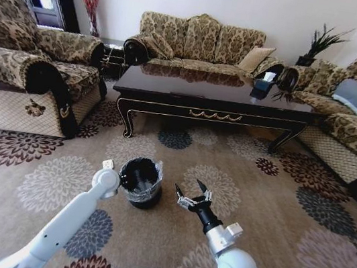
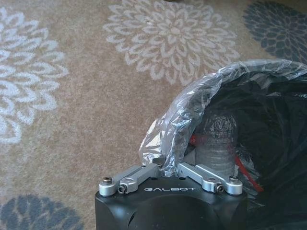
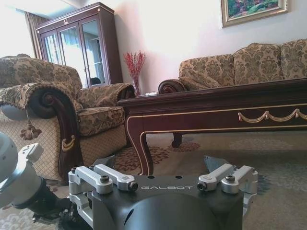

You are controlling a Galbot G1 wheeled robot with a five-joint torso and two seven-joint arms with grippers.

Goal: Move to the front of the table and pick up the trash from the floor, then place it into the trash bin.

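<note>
Down on the patterned carpet, the trash bin stands on the floor in front of the table, well apart from its front rail and nearer the robot. The left gripper sits at the bin's rim, right against the folded plastic liner. Its fingers are closed, and a clear plastic bottle lies inside the bin with red showing at its side. In the head view the left arm reaches to the bin's left edge, the wrist touching or just beside the rim.

The right gripper hovers low over the carpet just to the right of the bin, jaws spread wide and holding nothing. From its own wrist camera its two fingers stand apart, pointing toward the table's front rail with the gold scroll ornament.
</note>
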